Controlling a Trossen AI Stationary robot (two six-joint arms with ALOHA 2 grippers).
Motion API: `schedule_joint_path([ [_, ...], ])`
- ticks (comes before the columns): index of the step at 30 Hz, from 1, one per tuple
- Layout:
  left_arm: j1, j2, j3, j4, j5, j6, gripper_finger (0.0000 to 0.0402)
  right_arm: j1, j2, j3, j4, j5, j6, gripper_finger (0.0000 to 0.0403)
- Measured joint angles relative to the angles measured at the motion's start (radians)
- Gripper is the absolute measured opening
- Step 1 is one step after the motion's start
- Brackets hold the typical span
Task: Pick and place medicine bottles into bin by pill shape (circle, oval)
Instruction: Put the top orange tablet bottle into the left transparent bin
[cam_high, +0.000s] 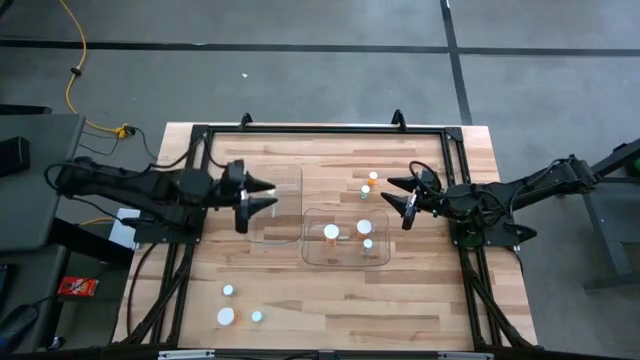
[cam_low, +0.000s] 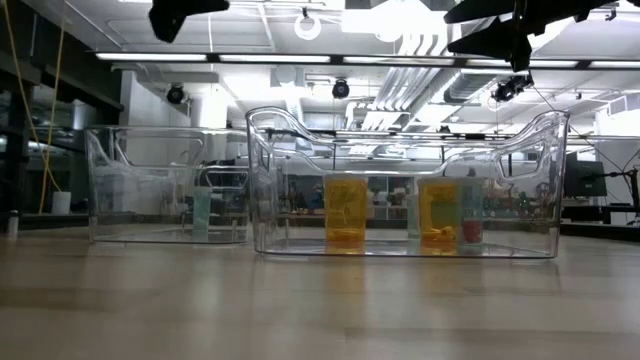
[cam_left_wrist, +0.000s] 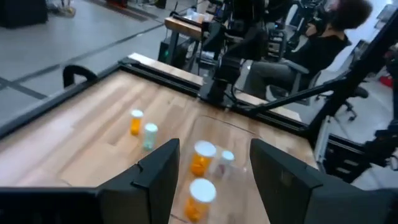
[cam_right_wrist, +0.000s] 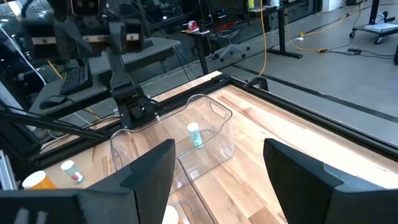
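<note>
Two clear bins stand mid-table: a left bin holding one pale green bottle, and a right bin holding two amber bottles and a small one. Two bottles stand on the table beyond the right bin. Three white-capped bottles stand near the front left. My left gripper is open and empty above the left bin. My right gripper is open and empty above the table, right of the right bin.
A black frame runs along the table's far edge and both sides. A person sits beyond the table's right side. Bare wood lies along the front right.
</note>
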Motion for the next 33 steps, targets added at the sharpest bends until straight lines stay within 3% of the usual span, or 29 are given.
schedule_joint_path([
  [33,-0.034,-0.004,-0.030,0.026,0.005,0.049,0.0186,0.000,0.000,0.000,0.001,-0.023,-0.007,0.0238],
])
